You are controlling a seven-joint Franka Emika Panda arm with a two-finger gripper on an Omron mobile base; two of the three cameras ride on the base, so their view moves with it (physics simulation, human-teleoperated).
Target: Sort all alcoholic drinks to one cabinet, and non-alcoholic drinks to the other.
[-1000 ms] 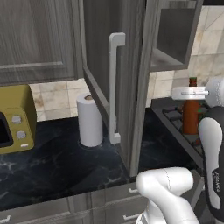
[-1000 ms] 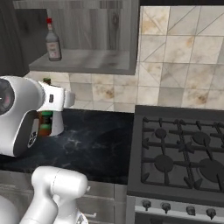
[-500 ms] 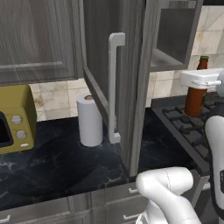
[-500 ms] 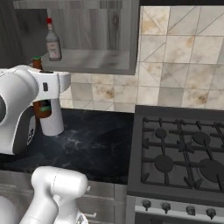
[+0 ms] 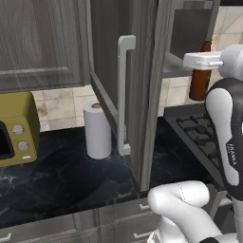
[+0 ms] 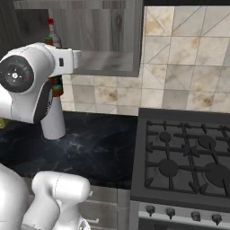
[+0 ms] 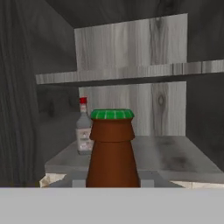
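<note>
While the arm (image 5: 225, 128) stood raised at the level of the open wall cabinet (image 7: 131, 74), the gripper (image 5: 201, 60) was closed on a brown bottle (image 5: 200, 76). The fingers stood narrowly apart, one on each side of the bottle body, and the bottle hung upright between them. In the hand view the brown bottle (image 7: 112, 151) showed a green cap and rose in the near centre, in front of the lower cabinet shelf (image 7: 175, 159). In the left base view a little green showed at the edge of its body.

A clear bottle (image 7: 83, 129) with a red cap stood upright on that shelf, to the far left, near the left cabinet wall. It stood apart from the brown bottle. In the right base view the clear bottle (image 6: 52, 37) showed just above the arm's wrist.

The cabinet door (image 5: 124, 90) stood open, with its long pale handle (image 5: 122, 95) facing the camera. On the dark counter (image 5: 57, 175) below, a paper towel roll (image 5: 98, 129) stood upright just left of the door. A yellow microwave (image 5: 16, 129) sat at the far left of the counter. A gas stove (image 6: 188, 161) lay to the right of the counter.
</note>
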